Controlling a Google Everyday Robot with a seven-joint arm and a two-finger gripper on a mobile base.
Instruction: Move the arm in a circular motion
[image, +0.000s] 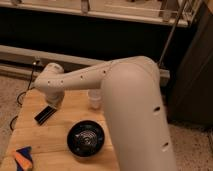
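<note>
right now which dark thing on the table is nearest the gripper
The flat black bar: it lies just below the gripper, while the round black bowl sits farther right.

Off-white arm (125, 95), claw (54, 102) at far end; black bowl (85, 138); tan wooden table (50, 140).

The arm (125, 95) is very large, smooth and off-white, built of thick rounded tubes dotted with small dark holes. Its widest link fills the lower right and rises over the right edge of the surface (55, 135). From there a slimmer link reaches left to a rounded wrist above the far left corner. The gripper (54, 101) hangs below that wrist, pointing down at the surface.
</note>
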